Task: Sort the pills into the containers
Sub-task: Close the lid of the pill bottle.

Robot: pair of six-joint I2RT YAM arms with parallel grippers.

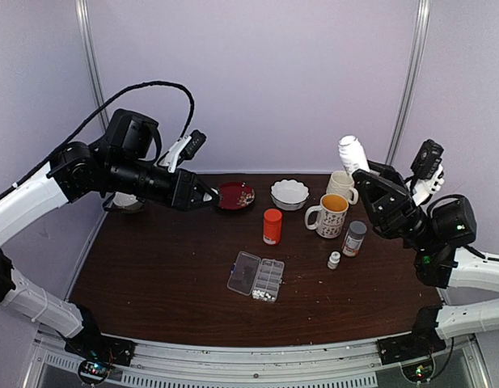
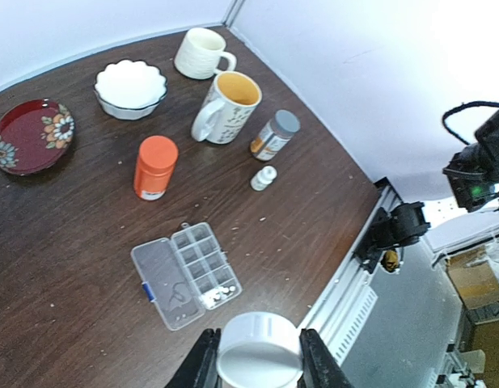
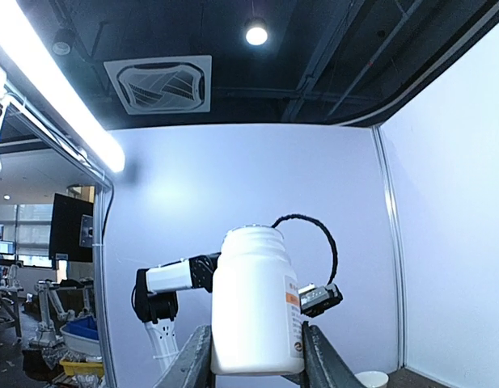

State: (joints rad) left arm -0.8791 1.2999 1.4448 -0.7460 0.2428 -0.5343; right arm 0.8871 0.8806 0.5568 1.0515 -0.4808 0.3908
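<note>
Clear organizer (image 2: 162,275), white pills (image 2: 217,295) at one end; left hand (image 2: 259,365) tight around cap (image 2: 260,343), right hand (image 3: 258,357) around bottle (image 3: 253,295).

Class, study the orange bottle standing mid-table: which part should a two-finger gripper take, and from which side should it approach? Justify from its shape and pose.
Take the orange bottle across its round upper body, coming straight down from above. It stands upright, and the patterned mug and pill organizer stand apart, so there is probably room either side.

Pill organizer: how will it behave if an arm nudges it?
Probably light: the thin clear pill organizer would likely slide rather than tip. Its open lid may flap, and the loose pills could bounce out.
</note>
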